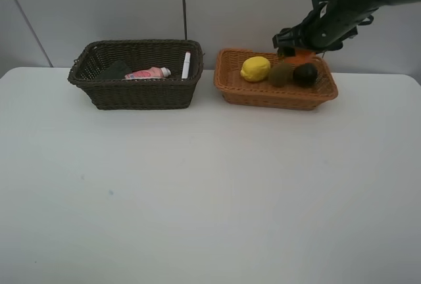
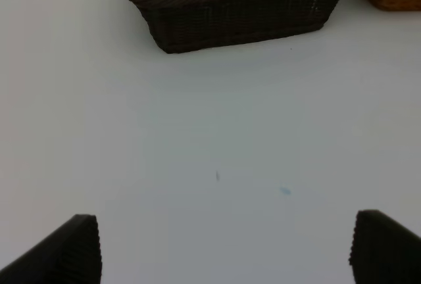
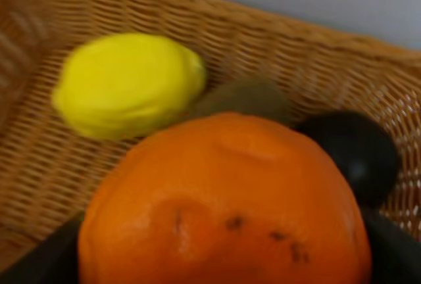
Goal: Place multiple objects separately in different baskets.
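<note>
Orange clamped in right gripper over tan basket so it lands with lemon, kiwi, mangosteen; left gripper jaws apart, idle near dark basket

White table bearing 2 baskets: dark brown basket, orange-tan basket

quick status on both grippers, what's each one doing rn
left gripper: open, empty, above the bare table.
right gripper: shut on the orange, over the tan basket.
</note>
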### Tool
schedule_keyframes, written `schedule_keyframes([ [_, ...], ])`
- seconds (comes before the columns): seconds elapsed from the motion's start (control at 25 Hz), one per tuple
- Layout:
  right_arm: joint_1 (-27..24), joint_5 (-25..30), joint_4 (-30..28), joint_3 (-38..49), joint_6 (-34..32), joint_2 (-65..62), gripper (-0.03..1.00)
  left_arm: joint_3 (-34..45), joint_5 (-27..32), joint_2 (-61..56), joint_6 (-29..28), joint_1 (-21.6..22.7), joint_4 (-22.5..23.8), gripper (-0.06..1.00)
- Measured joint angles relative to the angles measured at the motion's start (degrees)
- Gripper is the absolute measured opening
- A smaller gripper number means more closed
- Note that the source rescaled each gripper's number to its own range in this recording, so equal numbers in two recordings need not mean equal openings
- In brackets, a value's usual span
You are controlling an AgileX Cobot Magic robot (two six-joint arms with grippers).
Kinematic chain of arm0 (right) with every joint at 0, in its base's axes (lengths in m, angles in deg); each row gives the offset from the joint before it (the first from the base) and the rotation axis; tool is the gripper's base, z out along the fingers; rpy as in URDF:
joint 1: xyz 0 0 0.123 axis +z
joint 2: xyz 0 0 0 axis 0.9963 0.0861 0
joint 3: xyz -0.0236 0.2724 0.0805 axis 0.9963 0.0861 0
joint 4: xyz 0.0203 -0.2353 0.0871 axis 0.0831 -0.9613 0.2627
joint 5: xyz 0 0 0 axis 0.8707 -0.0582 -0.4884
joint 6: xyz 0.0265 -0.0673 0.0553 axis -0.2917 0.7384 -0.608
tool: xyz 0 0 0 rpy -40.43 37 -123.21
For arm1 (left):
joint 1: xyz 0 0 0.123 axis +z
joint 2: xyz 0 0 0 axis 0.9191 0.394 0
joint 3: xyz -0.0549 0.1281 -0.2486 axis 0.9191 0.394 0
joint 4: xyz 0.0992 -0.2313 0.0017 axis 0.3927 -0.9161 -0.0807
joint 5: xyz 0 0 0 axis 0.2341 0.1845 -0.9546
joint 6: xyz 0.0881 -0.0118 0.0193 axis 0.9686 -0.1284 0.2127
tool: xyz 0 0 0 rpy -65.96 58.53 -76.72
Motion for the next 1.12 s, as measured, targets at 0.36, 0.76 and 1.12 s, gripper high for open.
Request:
schedule_keyframes([
  [0.36,-2.1,-2.13,2.41,-0.11,-0.05,3.87,0.92,0.0,0.0,0.0,0.0,0.0,0.0,1.0],
  [0.76,-3.49,2.8,3.04,-0.11,-1.41,2.54,1.0,0.0,0.0,0.0,0.0,0.0,0.0,1.0],
  [1.12,-15.2,14.56,5.48,-0.47,-1.77,-0.92,1.0,0.0,0.0,0.0,0.0,0.0,0.0,1.0],
])
